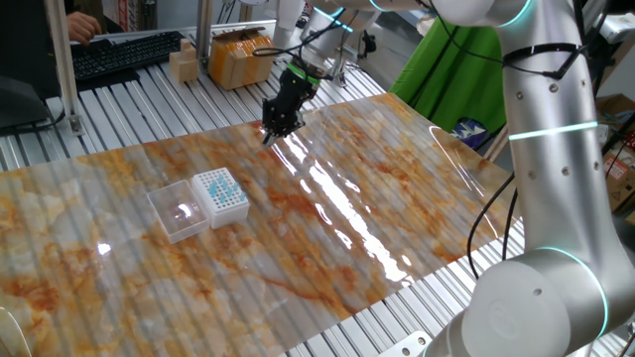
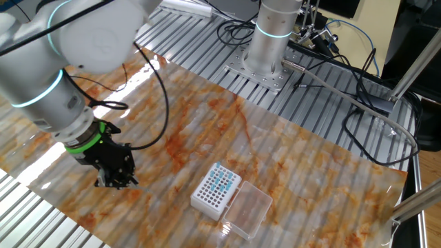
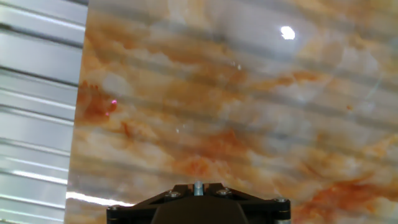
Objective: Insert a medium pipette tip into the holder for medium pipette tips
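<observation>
**Tip carry to the rack – line it up before going down**

So the gripper is hovering just over the marble-patterned bench, near its far edge in one fixed view, well apart from the holder for medium pipette tips. The jaws look pinched nearly together. The medium pipette tip is between them, small and pale, sticking out just past the finger ends, and the hand view mostly shows the gripper's black body and bare bench

How I'd do the carry: keep the squeeze steady and travel above the rack's height. Stop right over a free hole and bring the tip upright before descending, since the gripper is tilted right now. Go down slow and only let go once it's seated

The holder itself: small white box, top a grid of holes, teal-blue tips filling part of it, with plenty of holes free. Its clear hinged lid lies flopped open flat beside it, so nothing blocks the top
</observation>
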Robot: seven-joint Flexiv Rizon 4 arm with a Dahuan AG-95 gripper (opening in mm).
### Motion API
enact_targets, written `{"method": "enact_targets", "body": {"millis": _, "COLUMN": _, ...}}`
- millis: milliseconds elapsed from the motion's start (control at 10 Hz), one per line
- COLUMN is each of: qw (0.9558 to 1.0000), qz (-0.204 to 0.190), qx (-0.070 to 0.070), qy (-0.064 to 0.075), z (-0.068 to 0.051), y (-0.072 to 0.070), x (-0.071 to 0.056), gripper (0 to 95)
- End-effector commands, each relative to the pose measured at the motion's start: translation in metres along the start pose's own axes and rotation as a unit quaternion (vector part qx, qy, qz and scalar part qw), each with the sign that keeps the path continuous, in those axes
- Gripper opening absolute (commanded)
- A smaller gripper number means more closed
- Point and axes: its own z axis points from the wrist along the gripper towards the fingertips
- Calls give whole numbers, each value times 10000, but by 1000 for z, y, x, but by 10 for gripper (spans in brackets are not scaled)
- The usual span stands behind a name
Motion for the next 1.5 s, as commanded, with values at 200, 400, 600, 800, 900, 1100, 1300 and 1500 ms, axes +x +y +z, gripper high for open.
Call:
{"method": "enact_targets", "body": {"millis": 200, "qw": 9999, "qz": 18, "qx": 36, "qy": -118, "z": -7, "y": -2, "x": 14, "gripper": 0}}
{"method": "enact_targets", "body": {"millis": 400, "qw": 9996, "qz": 28, "qx": 79, "qy": -275, "z": -11, "y": -3, "x": 27, "gripper": 0}}
{"method": "enact_targets", "body": {"millis": 600, "qw": 9993, "qz": 59, "qx": 102, "qy": -369, "z": -14, "y": -5, "x": 40, "gripper": 0}}
{"method": "enact_targets", "body": {"millis": 800, "qw": 9983, "qz": 62, "qx": 156, "qy": -552, "z": -15, "y": -8, "x": 55, "gripper": 0}}
{"method": "enact_targets", "body": {"millis": 900, "qw": 9976, "qz": 79, "qx": 184, "qy": -667, "z": -15, "y": -9, "x": 62, "gripper": 0}}
{"method": "enact_targets", "body": {"millis": 1100, "qw": 9968, "qz": 117, "qx": 203, "qy": -767, "z": -16, "y": -10, "x": 73, "gripper": 0}}
{"method": "enact_targets", "body": {"millis": 1300, "qw": 9957, "qz": 139, "qx": 234, "qy": -884, "z": -16, "y": -12, "x": 84, "gripper": 0}}
{"method": "enact_targets", "body": {"millis": 1500, "qw": 9951, "qz": 180, "qx": 221, "qy": -946, "z": -17, "y": -14, "x": 91, "gripper": 0}}
